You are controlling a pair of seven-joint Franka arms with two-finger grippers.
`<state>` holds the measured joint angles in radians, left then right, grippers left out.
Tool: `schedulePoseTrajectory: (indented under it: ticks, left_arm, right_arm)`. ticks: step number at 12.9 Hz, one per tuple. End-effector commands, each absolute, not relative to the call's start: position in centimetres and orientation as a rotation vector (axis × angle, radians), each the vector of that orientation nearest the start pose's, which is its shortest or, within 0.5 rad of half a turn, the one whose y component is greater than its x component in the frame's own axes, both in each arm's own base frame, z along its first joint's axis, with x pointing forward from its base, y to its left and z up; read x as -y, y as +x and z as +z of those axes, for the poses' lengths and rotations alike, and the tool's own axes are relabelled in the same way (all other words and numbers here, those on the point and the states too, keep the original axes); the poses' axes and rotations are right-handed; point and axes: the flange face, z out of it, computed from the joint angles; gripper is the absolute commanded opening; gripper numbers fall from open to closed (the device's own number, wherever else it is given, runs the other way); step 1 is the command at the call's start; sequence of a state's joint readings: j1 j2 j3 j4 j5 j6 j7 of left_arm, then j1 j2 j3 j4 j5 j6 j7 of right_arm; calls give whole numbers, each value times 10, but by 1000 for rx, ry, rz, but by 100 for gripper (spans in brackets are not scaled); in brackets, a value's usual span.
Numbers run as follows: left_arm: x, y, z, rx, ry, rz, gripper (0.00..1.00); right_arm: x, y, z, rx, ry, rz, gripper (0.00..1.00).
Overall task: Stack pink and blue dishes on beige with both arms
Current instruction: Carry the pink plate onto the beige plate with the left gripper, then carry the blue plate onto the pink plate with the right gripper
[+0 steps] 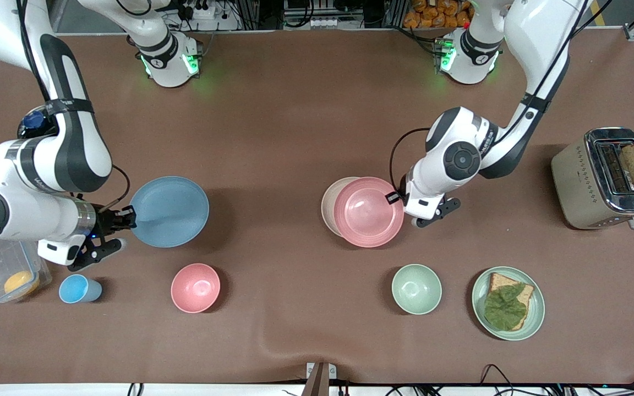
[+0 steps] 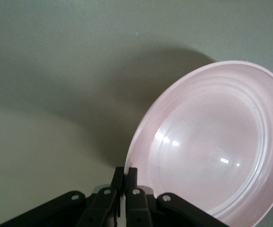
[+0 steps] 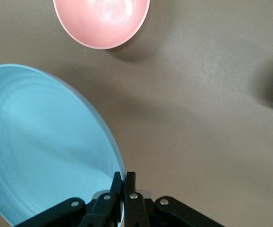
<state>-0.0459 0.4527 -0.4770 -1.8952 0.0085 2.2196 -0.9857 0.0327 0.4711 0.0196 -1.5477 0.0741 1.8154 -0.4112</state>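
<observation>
So, at the right arm's end of the bench (image 1: pixel 295 110) sits a clear container (image 1: pixel 3 269) w/ something orange inside, a small blue cup (image 1: pixel 77 289) beside it. The right gripper (image 1: pixel 129 218) has its jaws clenched on the rim of the blue plate (image 1: pixel 169 212), holding it up off the bench, its shadow on the bench beneath; right wrist view shows the same pinch on the plate edge (image 3: pixel 41 146). The pink bowl (image 1: pixel 195 287) sits nearer the front camera than that plate. Mid-bench, the beige plate (image 1: pixel 328 206) lies flat, mostly covered by the pink plate (image 1: pixel 368 212), which the left gripper (image 1: pixel 399 197) grips by the rim, jaws clamped on it; left wrist view shows the plate (image 2: pixel 212 146) tilted & lifted. Nearer the camera: a green bowl (image 1: pixel 416 289), then a green plate (image 1: pixel 537 313) w/ bread & a leaf. Toaster (image 1: pixel 597 181) w/ a slice in it at the left arm's end
</observation>
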Motion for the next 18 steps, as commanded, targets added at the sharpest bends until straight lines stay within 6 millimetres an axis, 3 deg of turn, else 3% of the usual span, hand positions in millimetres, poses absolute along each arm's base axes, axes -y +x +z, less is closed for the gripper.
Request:
schedulePoseTrajectory:
  ticks: [1, 7, 14, 18]
  left_arm:
    - [304, 545, 283, 794, -3120, 318, 0]
    - [321, 533, 264, 774, -3118, 349, 0]
    - [334, 524, 247, 789, -3115, 362, 0]
    - [341, 523, 243, 818, -3122, 352, 0]
  right_arm:
    - [-38, 665, 365, 629, -2929, 275, 0]
    - [-41, 663, 363, 614, -2922, 285, 0]
    - [-69, 658, 359, 528, -2891, 306, 0]
    - [-111, 652, 356, 401, -2895, 337, 0]
